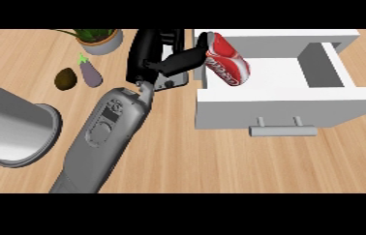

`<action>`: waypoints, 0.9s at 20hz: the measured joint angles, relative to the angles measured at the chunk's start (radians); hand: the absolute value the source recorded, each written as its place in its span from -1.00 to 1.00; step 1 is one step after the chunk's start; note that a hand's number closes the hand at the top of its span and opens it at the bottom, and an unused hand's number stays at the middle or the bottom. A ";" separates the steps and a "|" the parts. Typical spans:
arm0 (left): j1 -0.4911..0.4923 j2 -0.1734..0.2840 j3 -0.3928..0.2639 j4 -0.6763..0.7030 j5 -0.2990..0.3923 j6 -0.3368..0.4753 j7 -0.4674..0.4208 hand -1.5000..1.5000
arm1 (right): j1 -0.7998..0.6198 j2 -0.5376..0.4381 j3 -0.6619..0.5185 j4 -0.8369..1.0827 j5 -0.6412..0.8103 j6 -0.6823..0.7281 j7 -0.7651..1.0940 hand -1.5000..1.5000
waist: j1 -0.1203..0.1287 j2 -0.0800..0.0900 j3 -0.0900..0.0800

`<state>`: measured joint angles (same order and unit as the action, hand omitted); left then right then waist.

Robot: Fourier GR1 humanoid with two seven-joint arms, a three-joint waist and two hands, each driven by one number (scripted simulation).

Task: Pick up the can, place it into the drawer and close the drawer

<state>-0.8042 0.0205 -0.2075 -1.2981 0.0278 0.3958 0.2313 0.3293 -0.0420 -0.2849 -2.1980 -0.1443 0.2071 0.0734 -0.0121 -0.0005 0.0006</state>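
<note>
At the left edge of the light wooden table (214,166) lies a large grey metal round pan (22,130), partly out of view. Farther away sit a brown oval kiwi (65,78), a small purple eggplant (89,74) just beside it, and a potted green plant in a grey pot (100,39) at the far edge. One grey forearm rises from the near edge, and its black robot hand (160,60) has only a fingertip touching the upper end of the red cylindrical can with white lettering (227,62). The can is tilted, over the left wall of the open white drawer (271,108), partly above its inside. Nothing else shows inside the drawer. Its grey bar handle (282,130) faces the near side. Which arm this is cannot be told.
</note>
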 measured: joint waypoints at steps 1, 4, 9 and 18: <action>-0.035 -0.004 0.006 0.018 -0.001 0.006 0.013 1.00 | -0.013 -0.013 -0.018 0.009 -0.016 0.003 0.008 -1.00 | -0.001 0.000 0.000; -0.130 -0.013 0.005 0.078 0.009 0.026 0.033 1.00 | -0.028 -0.004 -0.007 0.025 0.002 -0.001 -0.001 -1.00 | -0.003 0.001 0.000; -0.286 -0.018 0.009 0.214 0.043 0.068 0.043 1.00 | -0.040 -0.008 -0.014 0.026 -0.003 0.004 0.008 -1.00 | -0.010 0.002 0.000; -0.512 -0.020 -0.030 0.469 0.144 0.141 0.015 1.00 | -0.063 -0.009 -0.014 0.017 -0.007 0.006 0.033 -1.00 | -0.026 0.006 0.000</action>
<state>-1.3162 0.0004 -0.2371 -0.8293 0.1717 0.5372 0.2463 0.2663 -0.0510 -0.2994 -2.1807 -0.1510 0.2134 0.1068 -0.0382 0.0058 0.0010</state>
